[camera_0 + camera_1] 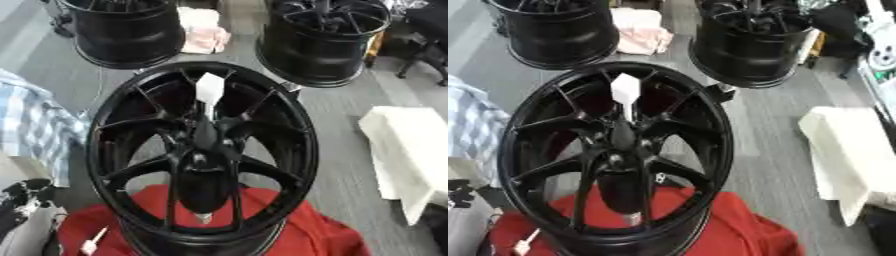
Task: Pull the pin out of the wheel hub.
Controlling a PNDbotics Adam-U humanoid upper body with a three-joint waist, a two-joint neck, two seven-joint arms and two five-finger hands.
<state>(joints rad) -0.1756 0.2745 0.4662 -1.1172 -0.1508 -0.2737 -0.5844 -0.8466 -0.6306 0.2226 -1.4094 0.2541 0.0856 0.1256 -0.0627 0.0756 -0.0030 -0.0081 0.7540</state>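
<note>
One red cloth [315,235] lay nearest us, under the near rim of the wheel hub [109,150]. A small white object [89,246] rested on the cloth's left part; we could not make it out. At the lower left edge we noted a black-and-white shape, likely the left hand [26,192]; we could not tell how its fingers stood.

The hub was black and many-spoked, lying face up and filling the middle of the view. Over its centre a dark post stood up, tapering to a tip. Just beyond its tip stood the pin [626,90], a white flat head on a thin stem, upright above the hub's far spokes.

We logged a checked cloth [31,125] left of the hub and a white sheet [407,150] on the right. Farther off stood two more black wheels [127,30] [324,40], with a pink-and-white cloth [203,32] between them
</note>
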